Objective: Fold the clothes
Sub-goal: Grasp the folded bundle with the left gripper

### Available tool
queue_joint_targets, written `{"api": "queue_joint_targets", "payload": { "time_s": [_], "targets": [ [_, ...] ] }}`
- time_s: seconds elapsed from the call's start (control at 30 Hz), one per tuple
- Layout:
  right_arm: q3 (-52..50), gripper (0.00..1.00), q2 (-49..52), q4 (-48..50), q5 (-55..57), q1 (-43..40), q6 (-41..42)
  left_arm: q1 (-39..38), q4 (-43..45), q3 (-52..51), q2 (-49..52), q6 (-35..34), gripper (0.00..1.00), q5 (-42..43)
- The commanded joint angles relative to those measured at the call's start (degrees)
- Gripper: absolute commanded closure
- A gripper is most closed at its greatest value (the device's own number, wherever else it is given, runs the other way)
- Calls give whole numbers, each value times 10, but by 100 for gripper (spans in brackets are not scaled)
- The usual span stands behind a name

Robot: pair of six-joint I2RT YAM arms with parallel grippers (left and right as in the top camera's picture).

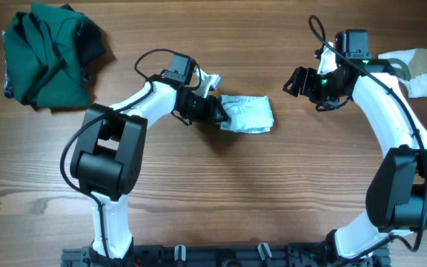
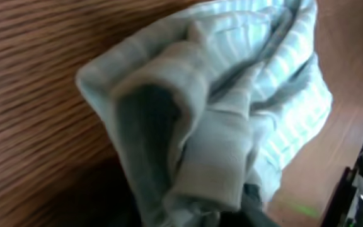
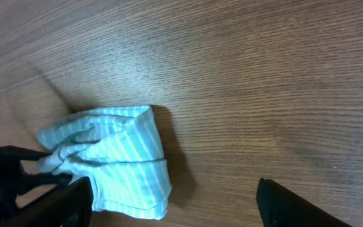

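The small pale blue-and-white striped garment point(image 1: 248, 115) lies bunched and partly folded at the table's middle. My left gripper point(image 1: 215, 111) is closing on its left edge; the left wrist view shows the cloth point(image 2: 219, 113) filling the frame right at the jaws. My right gripper point(image 1: 300, 80) is open and empty, raised to the right of the garment; its two dark fingers point(image 3: 175, 205) frame bare wood with the garment point(image 3: 115, 161) to their left. The dark green garment point(image 1: 47, 52) is heaped at the far left corner. The white-and-olive piece point(image 1: 416, 70) lies at the far right.
The wooden table point(image 1: 221, 193) carries only these three fabric items. The arm bases stand at the near edge, left point(image 1: 102, 185) and right point(image 1: 406, 193).
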Motion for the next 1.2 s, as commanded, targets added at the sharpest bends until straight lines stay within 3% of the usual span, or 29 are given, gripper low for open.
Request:
{"api": "queue_joint_targets", "payload": {
  "time_s": [0.0, 0.07, 0.33, 0.4, 0.43, 0.47, 0.5, 0.7, 1.17],
  "targets": [
    [-3, 16, -2, -1, -14, 0, -10, -2, -3, -9, 18, 3, 84, -14],
    [-3, 16, -2, -1, -26, 0, -11, -2, -4, -9, 18, 3, 96, -14],
    [-3, 17, -2, 0, -28, 2, -12, 4, -7, -9, 17, 3, 96, -13],
    [-3, 17, -2, 0, -28, 2, -12, 13, -18, -5, 12, 3, 64, -11],
    [-3, 17, -2, 0, -28, 2, -12, 16, -20, -5, 8, 3, 42, -11],
    [-3, 16, -2, 0, -28, 2, -12, 22, -23, -5, 2, 3, 7, -11],
    [-3, 17, -2, 0, -28, 2, -12, 30, -25, -5, -5, 3, 0, -12],
    [-3, 17, -2, 3, -28, 2, -11, 51, -23, -5, -14, 1, 0, -11],
    [-3, 20, -2, -1, -58, 16, -9, -25, 2, -5, 7, -23, 0, -12]
  ]
}}
